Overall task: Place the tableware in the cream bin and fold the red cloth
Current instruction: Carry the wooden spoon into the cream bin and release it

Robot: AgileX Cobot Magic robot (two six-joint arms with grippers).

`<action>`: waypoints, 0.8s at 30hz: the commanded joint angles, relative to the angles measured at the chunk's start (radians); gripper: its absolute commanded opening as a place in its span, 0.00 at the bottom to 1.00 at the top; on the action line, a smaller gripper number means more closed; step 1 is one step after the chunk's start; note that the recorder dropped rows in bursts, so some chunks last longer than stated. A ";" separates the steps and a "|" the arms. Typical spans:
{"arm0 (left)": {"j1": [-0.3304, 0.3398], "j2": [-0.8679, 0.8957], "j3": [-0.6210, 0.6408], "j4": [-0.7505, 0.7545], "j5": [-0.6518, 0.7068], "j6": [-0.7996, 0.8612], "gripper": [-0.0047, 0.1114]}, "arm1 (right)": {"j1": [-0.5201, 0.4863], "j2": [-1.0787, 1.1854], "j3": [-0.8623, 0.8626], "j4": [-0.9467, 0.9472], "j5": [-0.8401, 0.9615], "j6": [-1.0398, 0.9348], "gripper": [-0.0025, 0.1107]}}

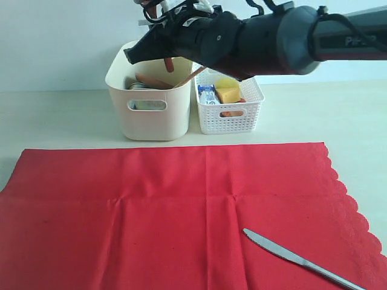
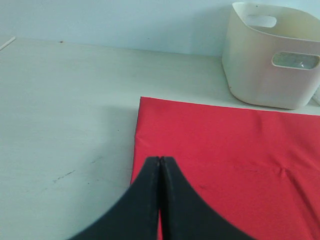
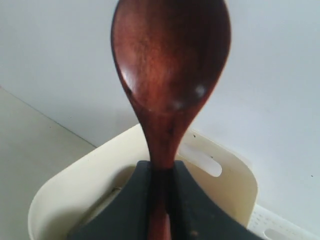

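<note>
Above the pale table (image 1: 60, 115), the right gripper (image 3: 161, 172) clamped the spoon (image 3: 170, 75) over the bin (image 1: 151, 121), seemingly due to drop it; the left gripper (image 2: 160, 162) was closed, empty

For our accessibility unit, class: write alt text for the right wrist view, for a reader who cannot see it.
The right gripper is shut on the handle of a dark wooden spoon, whose bowl fills much of the picture. Beyond it is the open cream bin, against a pale wall.
</note>
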 commanded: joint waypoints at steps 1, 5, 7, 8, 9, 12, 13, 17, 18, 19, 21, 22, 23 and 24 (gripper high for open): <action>0.002 -0.005 0.003 0.001 -0.011 0.001 0.04 | 0.000 0.097 -0.102 -0.007 -0.017 0.014 0.02; 0.002 -0.005 0.003 0.001 -0.011 0.001 0.04 | 0.000 0.185 -0.175 -0.048 -0.020 0.010 0.10; 0.002 -0.005 0.003 0.001 -0.011 0.001 0.04 | -0.002 0.216 -0.192 -0.061 -0.023 -0.037 0.19; 0.002 -0.005 0.003 0.001 -0.011 0.001 0.04 | -0.006 0.224 -0.192 -0.055 -0.025 -0.056 0.25; 0.002 -0.005 0.003 0.001 -0.011 0.001 0.04 | -0.008 0.227 -0.192 -0.044 -0.023 -0.062 0.31; 0.002 -0.005 0.003 0.001 -0.011 0.001 0.04 | -0.011 0.228 -0.192 -0.038 -0.015 -0.066 0.52; 0.002 -0.005 0.003 0.001 -0.011 0.001 0.04 | -0.011 0.223 -0.192 -0.038 -0.015 -0.066 0.58; 0.002 -0.005 0.003 0.001 -0.011 0.001 0.04 | -0.011 0.180 -0.189 -0.016 0.052 -0.066 0.67; 0.002 -0.005 0.003 0.001 -0.011 0.001 0.04 | -0.011 0.163 -0.190 -0.013 0.093 -0.066 0.67; 0.002 -0.005 0.003 0.001 -0.011 0.001 0.04 | -0.011 0.144 -0.190 -0.013 0.133 -0.066 0.66; 0.002 -0.005 0.003 0.001 -0.011 0.001 0.04 | -0.011 0.102 -0.190 -0.011 0.208 -0.066 0.65; 0.002 -0.005 0.003 0.001 -0.011 0.001 0.04 | -0.011 0.081 -0.190 0.002 0.254 -0.066 0.64; 0.002 -0.005 0.003 0.001 -0.011 0.001 0.04 | -0.011 0.063 -0.190 0.002 0.303 -0.066 0.63; 0.002 -0.005 0.003 0.001 -0.011 0.001 0.04 | -0.011 0.040 -0.190 0.002 0.353 -0.066 0.62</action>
